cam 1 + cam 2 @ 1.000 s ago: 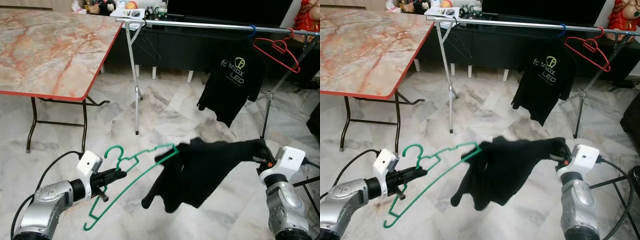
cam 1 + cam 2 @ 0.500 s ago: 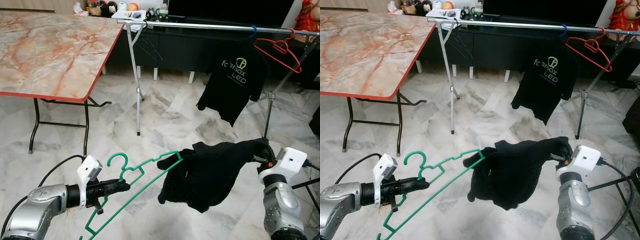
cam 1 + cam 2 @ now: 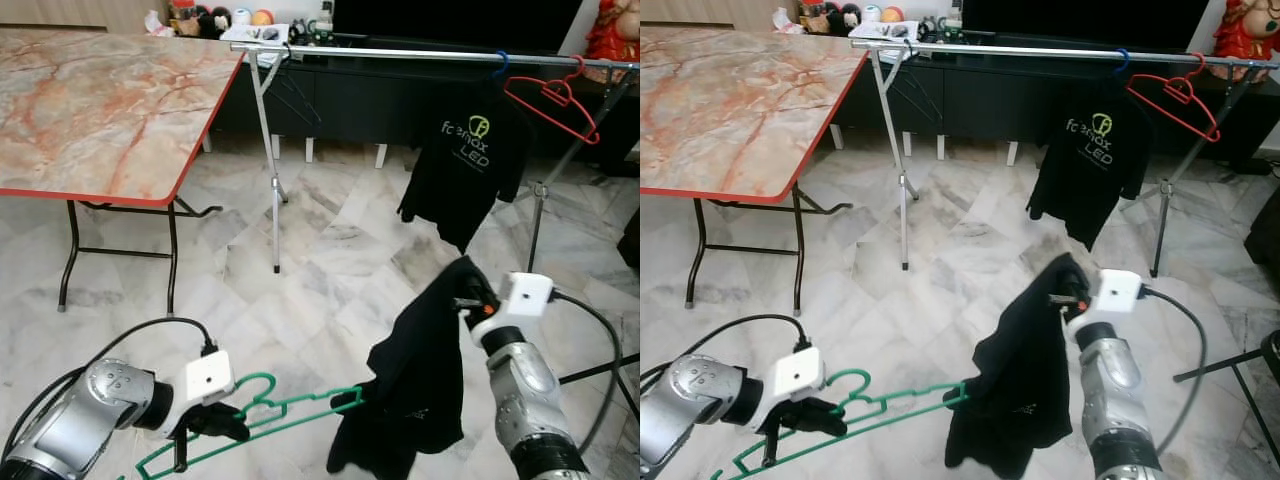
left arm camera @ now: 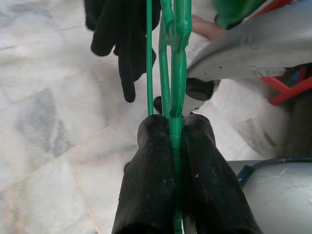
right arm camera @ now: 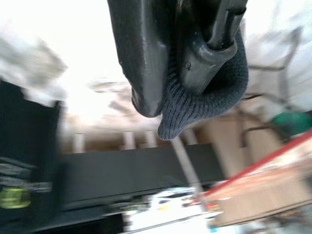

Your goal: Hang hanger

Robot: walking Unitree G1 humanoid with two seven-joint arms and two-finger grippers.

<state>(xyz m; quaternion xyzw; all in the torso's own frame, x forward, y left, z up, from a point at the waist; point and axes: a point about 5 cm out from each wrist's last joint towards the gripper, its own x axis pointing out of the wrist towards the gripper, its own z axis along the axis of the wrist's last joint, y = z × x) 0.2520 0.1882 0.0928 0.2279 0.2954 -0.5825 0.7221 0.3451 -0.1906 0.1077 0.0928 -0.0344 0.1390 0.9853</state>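
Gripping green hanger [image 3: 290,411] (left tool [image 4: 173,127])

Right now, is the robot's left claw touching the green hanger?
Touching. The left wrist view shows the left gripper with both fingers pressed against the green hanger.

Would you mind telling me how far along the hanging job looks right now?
Done: one end of the green hanger is brought up to the black garment. In hand: the left gripper is shut on the hanger, and the right gripper pinches the garment's top edge, holding it up. Left: seat the garment on the hanger, then hook it on the rail beside the black T-shirt.
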